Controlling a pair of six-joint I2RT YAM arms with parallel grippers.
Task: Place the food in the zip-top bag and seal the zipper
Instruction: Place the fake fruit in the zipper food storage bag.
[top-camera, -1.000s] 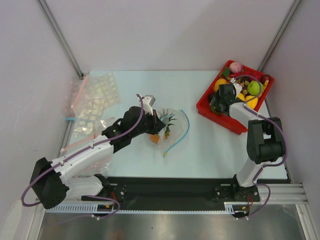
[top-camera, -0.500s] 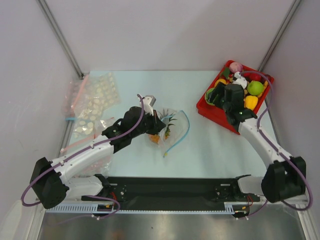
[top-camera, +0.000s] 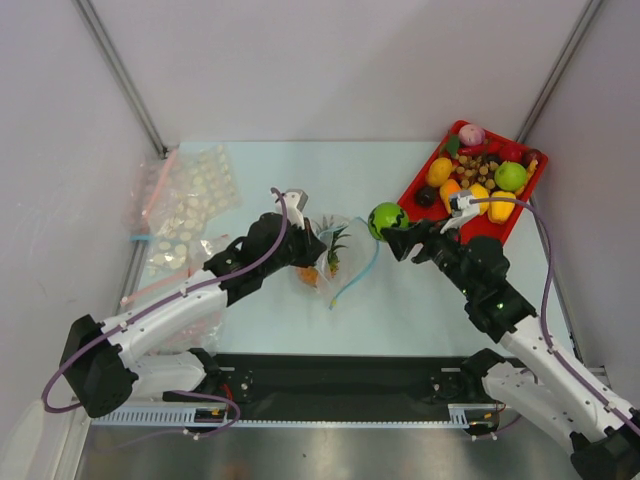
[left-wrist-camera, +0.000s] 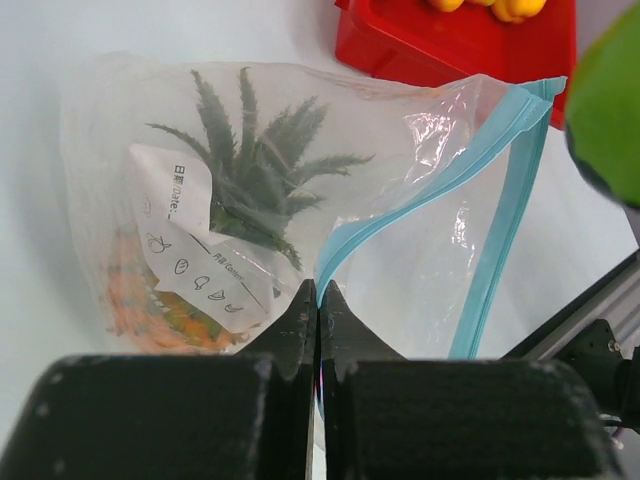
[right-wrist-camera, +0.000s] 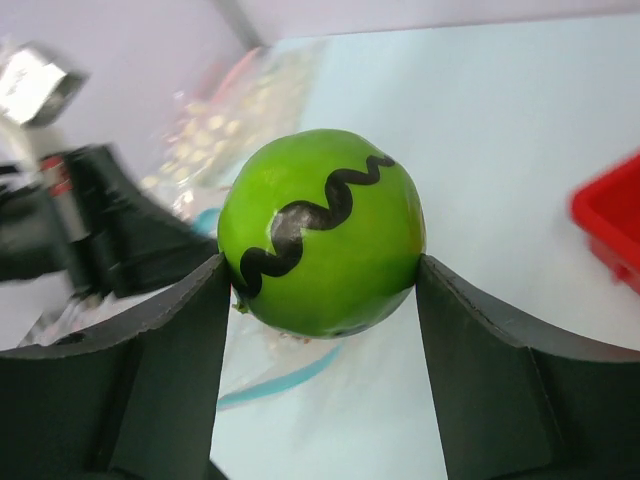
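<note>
The clear zip-top bag (top-camera: 335, 258) lies mid-table with the orange pineapple (top-camera: 331, 250) inside; its light-blue zipper (top-camera: 365, 265) curves open on the right. In the left wrist view the bag (left-wrist-camera: 430, 270), pineapple (left-wrist-camera: 240, 190) and zipper (left-wrist-camera: 500, 210) show close up. My left gripper (top-camera: 312, 246) is shut on the bag's upper edge (left-wrist-camera: 318, 300), holding the mouth open. My right gripper (top-camera: 392, 232) is shut on the dark-marked green round fruit (top-camera: 385, 218), held above the table just right of the bag's mouth. The fruit (right-wrist-camera: 322, 232) fills the right wrist view between the fingers (right-wrist-camera: 180, 330).
A red tray (top-camera: 420, 180) at the back right holds several toy foods: yellow, orange, green, dark and pink pieces. Spare clear bags with pink strips (top-camera: 185, 205) lie at the far left. Metal frame posts stand at both back corners.
My right arm has lifted the green fruit out of the red tray and carried it left to the bag's mouth. The left gripper has kept hold of the bag.
</note>
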